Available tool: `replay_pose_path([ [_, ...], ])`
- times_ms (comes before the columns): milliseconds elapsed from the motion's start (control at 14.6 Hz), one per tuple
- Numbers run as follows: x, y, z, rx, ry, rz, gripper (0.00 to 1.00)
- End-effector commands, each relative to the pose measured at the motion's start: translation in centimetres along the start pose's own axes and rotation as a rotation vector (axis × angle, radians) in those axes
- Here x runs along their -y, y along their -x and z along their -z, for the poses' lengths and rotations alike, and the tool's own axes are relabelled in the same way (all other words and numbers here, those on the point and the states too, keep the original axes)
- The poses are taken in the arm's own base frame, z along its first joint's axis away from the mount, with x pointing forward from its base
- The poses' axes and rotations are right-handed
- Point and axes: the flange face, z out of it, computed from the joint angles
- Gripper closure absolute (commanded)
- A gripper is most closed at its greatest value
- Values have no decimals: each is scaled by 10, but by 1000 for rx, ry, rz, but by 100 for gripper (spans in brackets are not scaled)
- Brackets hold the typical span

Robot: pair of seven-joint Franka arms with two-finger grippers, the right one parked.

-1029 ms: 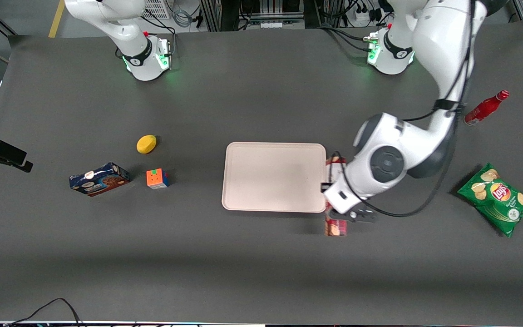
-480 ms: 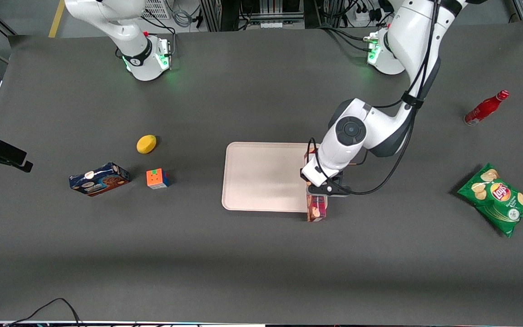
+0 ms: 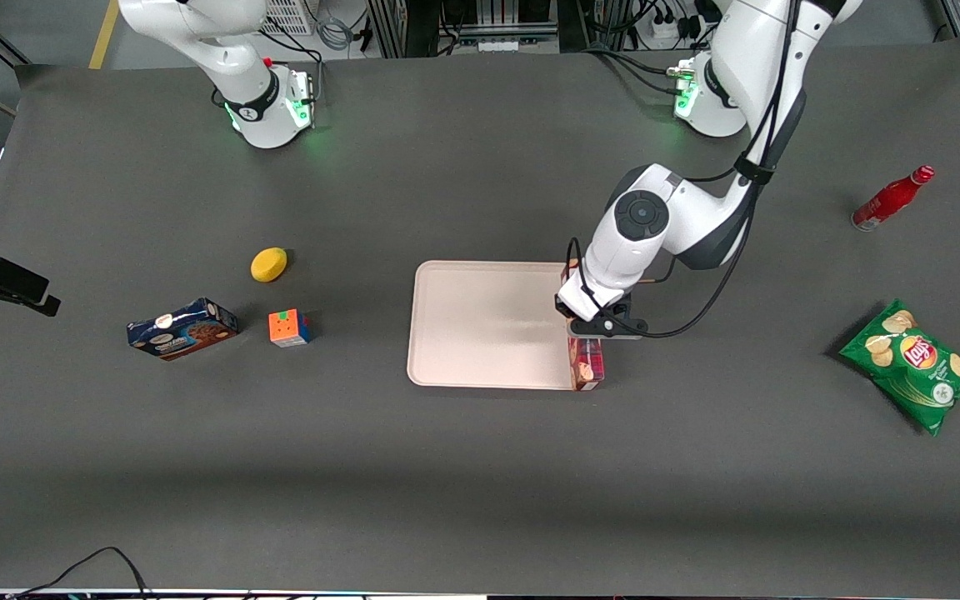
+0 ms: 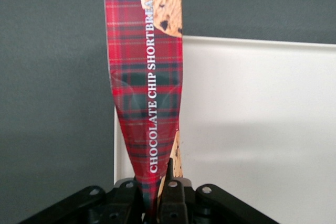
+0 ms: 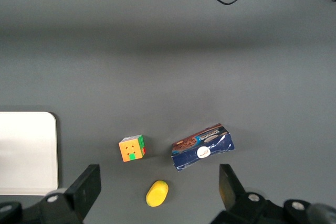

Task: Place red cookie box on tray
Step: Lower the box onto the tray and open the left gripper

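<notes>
I'm holding the red cookie box [image 4: 147,77] clamped in my gripper [image 4: 157,192], hanging over the tray [image 3: 480,325] at its rim nearest my working arm, one end poking out past the edge. I'm judging it needs carrying further inward, then lowering flat before letting go

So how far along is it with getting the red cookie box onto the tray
Done: the hand is shut on the red cookie box and has it lifted off the table. In hand: the box hangs over the tray's edge at the working arm's end, partly over bare table. Left: shift it farther over the tray, lower it, and open the hand.
</notes>
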Motion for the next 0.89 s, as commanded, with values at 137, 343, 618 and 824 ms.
replay_pose_path([
  [137,3,23,0,-30,-2,8,100],
  [343,3,26,-2,-24,-5,6,100],
  [618,3,21,1,-33,1,9,20],
  [824,1,13,8,-44,5,7,0],
])
